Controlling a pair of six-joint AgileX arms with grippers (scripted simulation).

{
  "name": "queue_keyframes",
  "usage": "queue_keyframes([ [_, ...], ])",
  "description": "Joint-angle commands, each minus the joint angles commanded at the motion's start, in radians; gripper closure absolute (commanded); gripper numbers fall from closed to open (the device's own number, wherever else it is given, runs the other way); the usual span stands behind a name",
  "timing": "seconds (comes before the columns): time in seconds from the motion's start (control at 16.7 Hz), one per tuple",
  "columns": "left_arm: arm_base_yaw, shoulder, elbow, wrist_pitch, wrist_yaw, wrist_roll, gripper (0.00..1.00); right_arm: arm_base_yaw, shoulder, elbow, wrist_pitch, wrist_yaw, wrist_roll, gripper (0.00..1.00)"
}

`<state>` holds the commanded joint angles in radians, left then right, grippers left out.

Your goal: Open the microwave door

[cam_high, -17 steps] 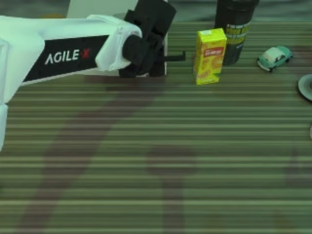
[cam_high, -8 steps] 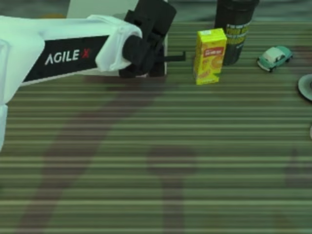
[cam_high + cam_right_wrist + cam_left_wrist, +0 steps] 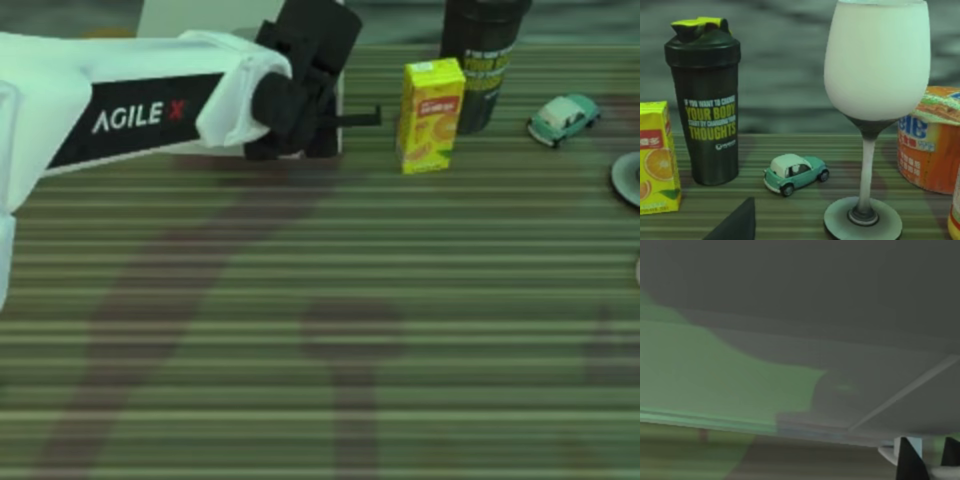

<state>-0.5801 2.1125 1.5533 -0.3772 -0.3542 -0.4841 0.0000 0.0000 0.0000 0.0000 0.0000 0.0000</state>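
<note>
Pressing against the microwave door (image 3: 805,300) at the tabletop's far-left edge, left gripper (image 3: 335,110), finger state indiscernible: rigid, smooth hinged panel, best hooked at its free edge.

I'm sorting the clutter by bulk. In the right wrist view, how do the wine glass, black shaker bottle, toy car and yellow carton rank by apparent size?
1. wine glass, though it stands nearest the camera, which inflates it
2. black shaker bottle
3. yellow carton, cut off by the frame edge, so unsure
4. toy car
</note>
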Motion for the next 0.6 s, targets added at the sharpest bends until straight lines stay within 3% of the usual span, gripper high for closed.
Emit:
queue_keyframes([
  [0.6,0.0,-0.018,-0.036,0.02,0.021,0.024,1.0,0.0,0.0,0.0,0.0,0.0,0.0,0.0],
])
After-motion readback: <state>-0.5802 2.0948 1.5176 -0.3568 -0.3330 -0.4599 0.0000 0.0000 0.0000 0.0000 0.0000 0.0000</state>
